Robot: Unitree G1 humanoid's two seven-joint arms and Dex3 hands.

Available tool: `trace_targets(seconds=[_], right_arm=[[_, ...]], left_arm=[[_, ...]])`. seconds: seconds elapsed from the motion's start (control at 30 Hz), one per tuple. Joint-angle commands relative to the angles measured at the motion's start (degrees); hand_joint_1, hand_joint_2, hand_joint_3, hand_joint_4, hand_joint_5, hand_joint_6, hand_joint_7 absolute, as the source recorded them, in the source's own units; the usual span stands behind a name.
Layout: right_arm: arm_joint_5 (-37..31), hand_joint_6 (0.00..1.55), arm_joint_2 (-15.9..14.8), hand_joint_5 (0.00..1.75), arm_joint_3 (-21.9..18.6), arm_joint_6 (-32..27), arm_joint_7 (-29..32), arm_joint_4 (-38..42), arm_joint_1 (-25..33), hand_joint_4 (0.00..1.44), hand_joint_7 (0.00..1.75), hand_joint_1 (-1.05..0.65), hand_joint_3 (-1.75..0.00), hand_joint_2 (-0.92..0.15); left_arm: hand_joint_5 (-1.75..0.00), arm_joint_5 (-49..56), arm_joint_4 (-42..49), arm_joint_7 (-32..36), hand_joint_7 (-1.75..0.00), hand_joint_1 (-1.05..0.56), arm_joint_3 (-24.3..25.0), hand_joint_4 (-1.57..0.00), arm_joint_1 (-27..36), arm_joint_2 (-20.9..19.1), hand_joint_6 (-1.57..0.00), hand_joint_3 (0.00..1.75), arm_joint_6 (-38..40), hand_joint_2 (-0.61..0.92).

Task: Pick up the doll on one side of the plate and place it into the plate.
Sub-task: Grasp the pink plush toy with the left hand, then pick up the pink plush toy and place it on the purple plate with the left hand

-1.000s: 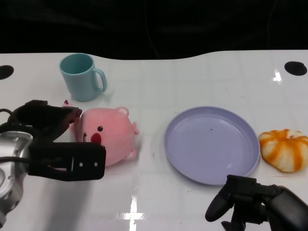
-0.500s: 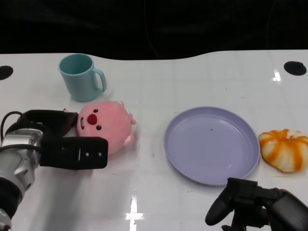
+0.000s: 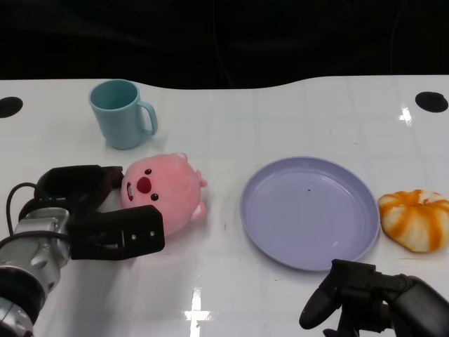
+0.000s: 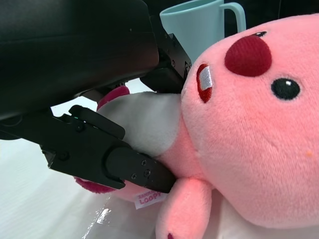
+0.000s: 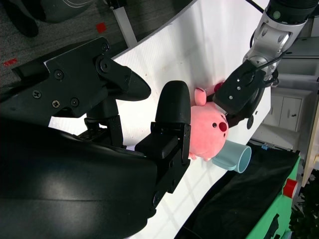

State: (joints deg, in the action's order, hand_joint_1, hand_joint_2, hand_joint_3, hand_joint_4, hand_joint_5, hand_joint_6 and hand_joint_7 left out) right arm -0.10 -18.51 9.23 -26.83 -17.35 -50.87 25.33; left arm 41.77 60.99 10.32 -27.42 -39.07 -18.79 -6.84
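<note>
**Doll in our left hand, plate off to its right**

Our left hand (image 3: 98, 210) clasps the pink plush doll (image 3: 165, 193) from its left side, fingers (image 4: 124, 164) pressed into its body. The lavender plate (image 3: 351, 246) lies bare to the doll's right, so the carry runs rightward. Our right hand (image 3: 351, 295) sits empty near the plate's front rim, fingers loosely apart.

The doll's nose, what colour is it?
Dark red, on the pink doll; clearest in the left wrist view, where the nose shows large.
</note>
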Motion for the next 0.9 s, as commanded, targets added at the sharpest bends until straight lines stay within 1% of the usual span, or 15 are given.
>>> trace_targets(seconds=[0.03,0.07,0.1,0.17,0.2,0.23,0.27,0.33,0.4,0.43,0.53,0.63,0.73,0.83,0.9], right_arm=[[0.2,0.57,-0.7,1.62,-0.4,-0.4,-0.1,-0.4,-0.1,0.63,1.28,-0.1,-0.97,-0.63],[0.4,0.57,-0.7,1.62,-0.6,-0.4,-0.2,-0.3,-0.1,0.63,1.28,-0.1,-0.97,-0.63],[0.5,0.57,-0.7,1.62,-0.8,-0.3,-0.3,-0.1,0.0,0.63,1.28,-0.1,-0.97,-0.63],[0.7,0.56,-0.7,1.62,-1.0,-0.3,-0.4,0.1,0.0,0.62,1.28,-0.11,-0.97,-0.63],[0.7,0.56,-0.8,1.63,-1.1,-0.4,-0.5,0.2,-0.1,0.63,1.28,-0.11,-0.96,-0.63],[0.8,0.56,-0.8,1.63,-1.2,-0.5,-0.5,0.2,-0.1,0.62,1.28,-0.11,-0.95,-0.64],[0.8,0.56,-0.8,1.63,-1.2,-0.5,-0.6,0.2,-0.2,0.62,1.28,-0.1,-0.95,-0.64],[0.6,0.56,-1.0,1.62,-1.3,-0.5,-0.6,0.4,-0.4,0.62,1.28,-0.1,-0.94,-0.64],[0.6,0.56,-1.0,1.61,-1.3,-0.3,-0.6,0.6,-0.5,0.62,1.28,-0.09,-0.94,-0.64],[0.5,0.56,-1.0,1.61,-1.3,-0.2,-0.6,0.7,-0.5,0.62,1.28,-0.09,-0.94,-0.64],[0.5,0.56,-1.1,1.61,-1.3,-0.1,-0.7,0.8,-0.4,0.63,1.27,-0.1,-0.94,-0.64],[0.4,0.57,-1.1,1.61,-1.2,0.1,-0.7,0.9,-0.5,0.63,1.28,-0.09,-0.94,-0.64],[-0.1,0.57,-1.2,1.61,-0.8,0.2,-0.5,1.0,-0.6,0.64,1.28,-0.1,-0.94,-0.64],[-0.2,0.57,-1.0,1.61,-0.5,0.6,-0.5,1.3,-0.7,0.64,1.27,-0.1,-0.95,-0.64],[-0.4,0.57,-1.0,1.61,-0.2,0.5,-0.3,1.3,-0.9,0.63,1.27,-0.1,-0.95,-0.64]], left_arm=[[-1.72,-1.4,1.1,1.0,-1.59,-0.25,-0.4,-0.72,5.6,0.7,-0.63,0.32,-1.9,0.92],[-1.73,-2.0,0.3,2.6,-1.66,-0.24,0.0,-0.75,6.3,0.4,-0.61,0.33,-3.0,0.92],[-1.74,-2.6,-0.5,4.5,-1.7,-0.23,0.5,-0.79,7.0,0.2,-0.62,0.34,-4.2,0.92],[-1.75,-4.3,-2.4,7.5,-1.74,-0.21,2.0,-0.86,8.4,-0.1,-0.64,0.39,-6.3,0.87],[-1.75,-5.5,-3.7,8.2,-1.74,-0.19,3.1,-0.89,9.1,-0.1,-0.67,0.54,-7.1,0.79],[-1.75,-6.8,-4.9,8.4,-1.74,-0.19,4.2,-0.91,9.8,-0.1,-0.7,0.8,-7.5,0.67],[-1.75,-7.7,-5.8,8.3,-1.75,-0.19,4.9,-0.92,10.3,-0.2,-0.71,0.9,-7.7,0.63],[-1.75,-10.3,-9.8,7.7,-1.75,-0.18,7.3,-0.92,11.8,-0.3,-0.72,1.0,-7.4,0.6],[-1.75,-12.4,-13.8,6.8,-1.75,-0.16,9.3,-0.93,13.3,-0.4,-0.73,1.06,-6.7,0.58],[-1.75,-13.5,-16.3,6.1,-1.75,-0.17,10.4,-0.94,14.2,-0.4,-0.74,1.14,-6.2,0.54],[-1.75,-16.1,-23.6,3.3,-1.75,-0.15,13.1,-0.96,16.6,-0.3,-0.75,1.29,-4.4,0.45],[-1.75,-18.3,-29.8,0.6,-1.75,-0.13,14.9,-0.97,18.3,0.1,-0.76,1.37,-3.0,0.39],[-1.75,-18.9,-35.5,-1.0,-1.75,-0.12,15.6,-0.98,18.8,1.0,-0.76,1.45,-1.5,0.34],[-1.75,-18.2,-39.3,-2.2,-1.75,-0.1,15.3,-1.0,17.7,2.3,-0.78,1.51,0.2,0.31],[-1.75,-17.5,-40.9,-3.3,-1.75,-0.12,14.7,-0.99,16.7,3.0,-0.78,1.5,1.2,0.31]])
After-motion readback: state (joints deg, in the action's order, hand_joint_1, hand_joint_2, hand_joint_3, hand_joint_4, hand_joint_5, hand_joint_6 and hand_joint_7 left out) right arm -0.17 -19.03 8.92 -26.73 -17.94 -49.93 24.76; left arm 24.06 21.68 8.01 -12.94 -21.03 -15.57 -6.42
